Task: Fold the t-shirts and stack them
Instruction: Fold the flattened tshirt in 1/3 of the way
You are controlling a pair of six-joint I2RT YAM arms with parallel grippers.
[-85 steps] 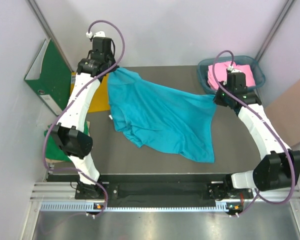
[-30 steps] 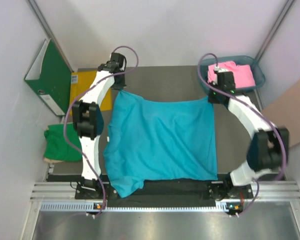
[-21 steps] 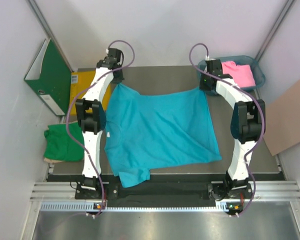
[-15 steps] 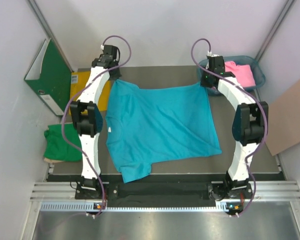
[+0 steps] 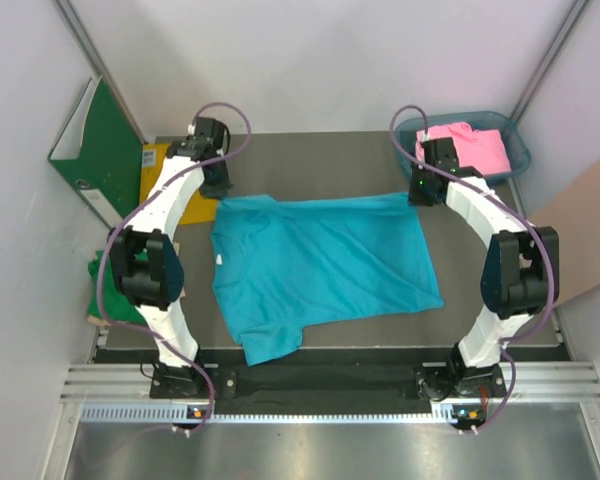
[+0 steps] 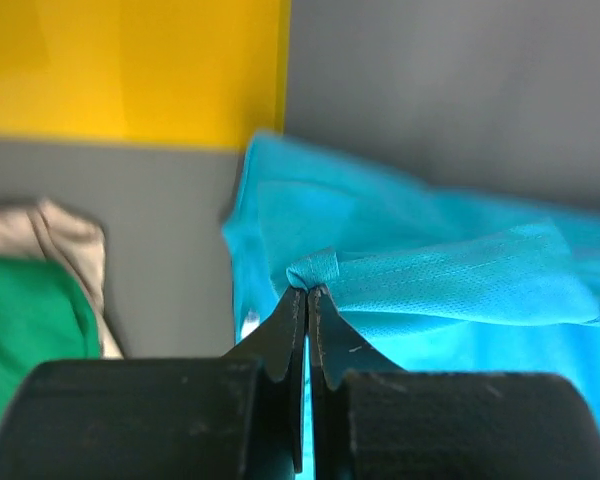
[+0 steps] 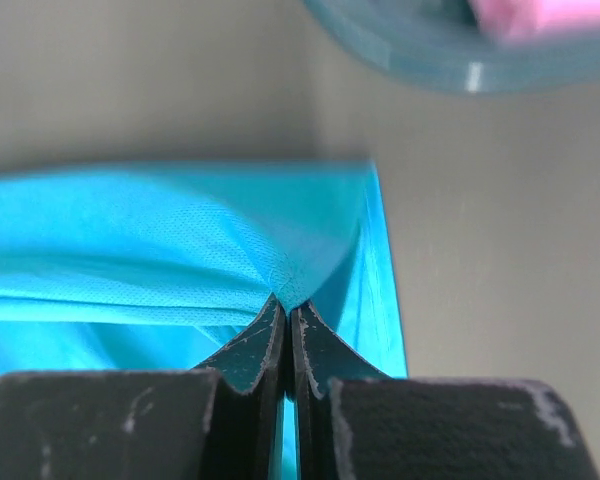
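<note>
Currently we note the turquoise t-shirt (image 5: pixel 320 265) lying spread on the table (image 5: pixel 310 155); left gripper (image 6: pixel 307 292), fully closed, pinches its far-left corner, right gripper (image 7: pixel 286 305) likewise its far-right corner.

walls (image 5: pixel 330 60) pale lilac | tabletop (image 5: pixel 310 158) dark grey — front rail (image 5: pixel 330 385) aluminium

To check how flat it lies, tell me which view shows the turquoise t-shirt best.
The top external view: the whole turquoise t-shirt shows, spread on the table. Each wrist view shows only a far corner, pinched by the left gripper or the right gripper.
</note>
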